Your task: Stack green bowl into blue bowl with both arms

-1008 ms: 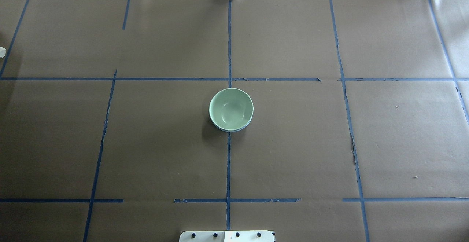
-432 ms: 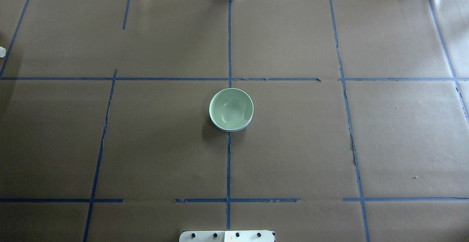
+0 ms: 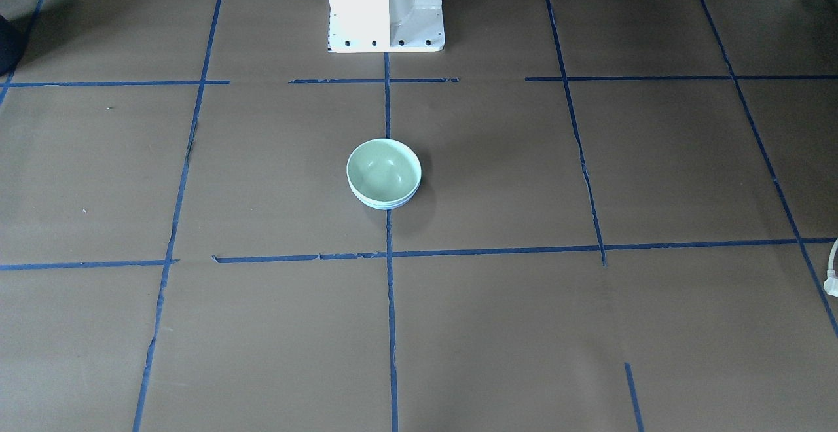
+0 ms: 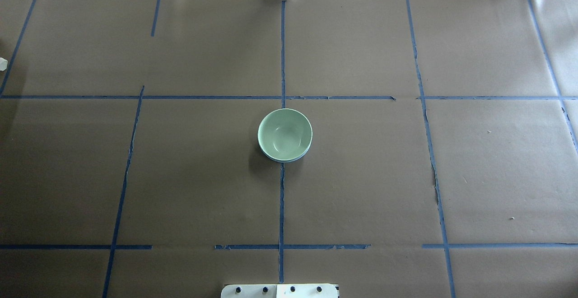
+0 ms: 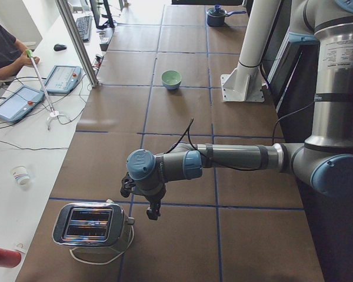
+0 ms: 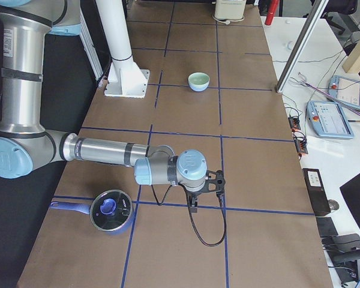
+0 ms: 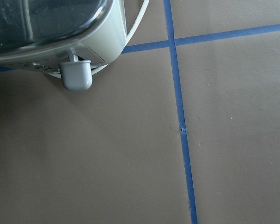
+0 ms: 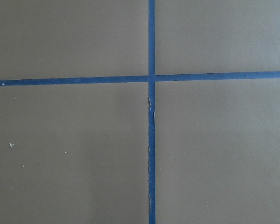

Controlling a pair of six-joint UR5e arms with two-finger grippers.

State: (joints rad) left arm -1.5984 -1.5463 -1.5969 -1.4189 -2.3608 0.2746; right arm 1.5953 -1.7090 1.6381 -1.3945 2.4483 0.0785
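Observation:
The green bowl sits nested inside the blue bowl at the middle of the table, on the centre tape line. Only the blue bowl's rim and lower edge show beneath it. The pair also shows in the front view as green bowl over blue rim. Both arms are far from the bowls. The left gripper hangs near the table's left end beside a toaster. The right gripper hangs near the right end beside a pot. Both grippers are open. Neither wrist view shows fingers.
A chrome toaster stands at the left end and fills the left wrist view's top corner. A dark pot with a blue knob stands at the right end. The white pedestal is behind the bowls. An operator sits beside the table.

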